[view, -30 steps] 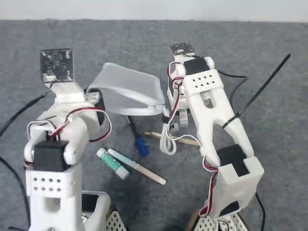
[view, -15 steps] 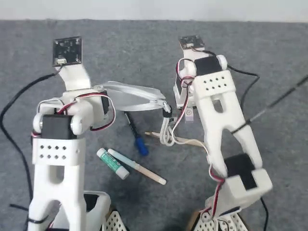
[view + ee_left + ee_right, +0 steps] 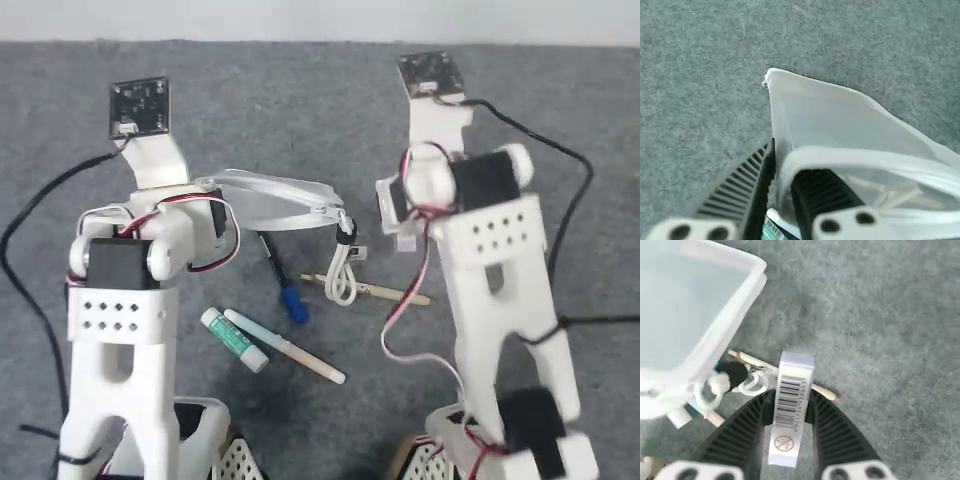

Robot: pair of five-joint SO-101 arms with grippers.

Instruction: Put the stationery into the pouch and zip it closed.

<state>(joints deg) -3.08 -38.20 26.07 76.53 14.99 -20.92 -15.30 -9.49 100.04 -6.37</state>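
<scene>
Loading is under way: the pouch (image 3: 270,200), translucent and limp, hangs open-mouthed above the grey table (image 3: 560,150), its rim pinched in the left gripper (image 3: 785,162). A blue pen (image 3: 285,347) and a pencil (image 3: 385,291) lie loose below. The right gripper (image 3: 790,400) is clamped on a small barcoded eraser (image 3: 795,372) beside the mouth. The next move is probably to carry it over the opening and let go.

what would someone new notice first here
The clear pouch stands out: the left gripper, shut on its edge, holds it up over the table. Beside it, the right gripper is shut on a small white barcoded item. A blue pen and a pencil lie on the table below the pouch.
</scene>
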